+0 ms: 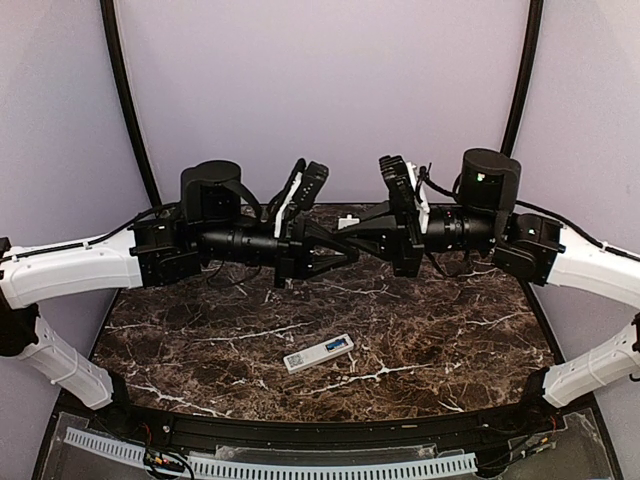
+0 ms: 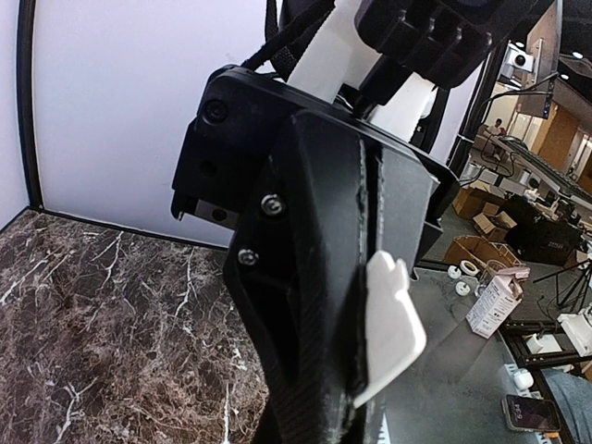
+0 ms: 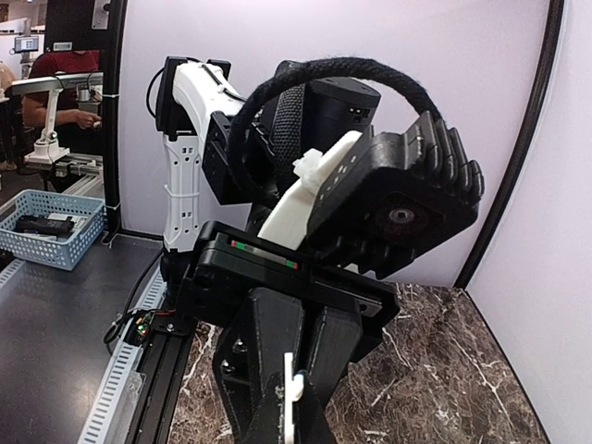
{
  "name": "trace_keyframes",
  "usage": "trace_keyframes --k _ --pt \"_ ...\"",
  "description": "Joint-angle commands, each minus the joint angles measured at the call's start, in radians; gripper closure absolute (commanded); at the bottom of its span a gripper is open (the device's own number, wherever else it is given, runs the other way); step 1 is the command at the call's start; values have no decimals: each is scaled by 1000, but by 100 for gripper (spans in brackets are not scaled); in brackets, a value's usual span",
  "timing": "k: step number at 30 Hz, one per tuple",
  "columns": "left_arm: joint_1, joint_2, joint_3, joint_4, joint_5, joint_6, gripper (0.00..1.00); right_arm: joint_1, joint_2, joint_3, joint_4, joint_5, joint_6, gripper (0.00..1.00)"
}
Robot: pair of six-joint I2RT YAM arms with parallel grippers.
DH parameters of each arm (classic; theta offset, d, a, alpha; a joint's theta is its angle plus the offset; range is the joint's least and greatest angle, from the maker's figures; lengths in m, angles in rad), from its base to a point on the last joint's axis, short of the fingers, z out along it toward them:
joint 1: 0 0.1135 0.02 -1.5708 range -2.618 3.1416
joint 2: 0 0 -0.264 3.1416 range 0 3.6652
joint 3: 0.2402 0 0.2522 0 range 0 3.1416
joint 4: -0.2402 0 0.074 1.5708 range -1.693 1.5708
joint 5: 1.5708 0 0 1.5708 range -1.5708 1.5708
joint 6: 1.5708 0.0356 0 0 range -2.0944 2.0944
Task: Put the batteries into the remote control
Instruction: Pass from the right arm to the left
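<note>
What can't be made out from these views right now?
- Batteries: none shows in any view; in the top view the arms cover the middle of the table.
- Remote control: too small in the top view to tell if its bay is open or loaded.
- White sliver in the right fingers: edge-on in the right wrist view; unclear whether it is the white plate in the left fingers.
</note>
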Motion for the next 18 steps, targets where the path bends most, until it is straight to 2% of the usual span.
trace_keyframes --k 1,2,5,10,18 --pt "12 -21 2 59 36 -56 100 19 -5 -1 -48 0 -60 100" --pt "12 -27 -5 61 30 -49 100 18 1 9 -75 -3 -46 100" --pt "11 -40 -18 68 21 -12 100 16 22 46 -113 11 -1 88" --pt "11 -68 -47 96 24 35 100 1 17 53 -115 3 64 74" --pt "12 -84 -60 82 2 78 100 -64 -34 -3 -55 -65 205 66"
